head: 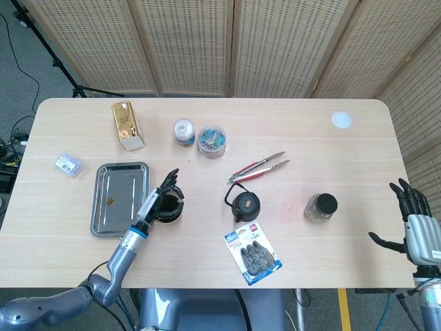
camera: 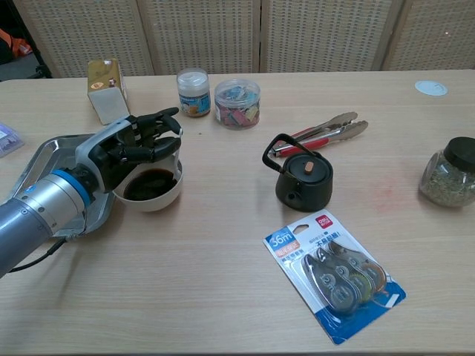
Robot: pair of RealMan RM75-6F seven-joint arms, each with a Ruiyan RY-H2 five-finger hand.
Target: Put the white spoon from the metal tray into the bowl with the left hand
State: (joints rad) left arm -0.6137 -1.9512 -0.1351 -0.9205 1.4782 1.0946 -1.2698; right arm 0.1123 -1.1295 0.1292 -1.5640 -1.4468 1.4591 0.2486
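The white bowl [camera: 152,194] of dark liquid stands just right of the metal tray [camera: 46,154], whose floor lies bare in the head view. My left hand [camera: 132,145] hovers low over the bowl's left rim with its fingers spread and nothing plainly between them. A thin white piece that may be the spoon's handle [camera: 177,150] leans at the bowl's far rim under the fingertips; the rest of the spoon is hidden. From above, the left hand [head: 160,196] covers part of the bowl [head: 169,209]. My right hand [head: 413,222] hangs open off the table's right edge.
A black teapot [camera: 300,176], tongs [camera: 320,132] and a blue blister pack [camera: 334,271] lie right of the bowl. Two jars [camera: 236,102] and a gold box [camera: 104,90] stand behind it. A dark-lidded jar [camera: 449,172] is at the far right.
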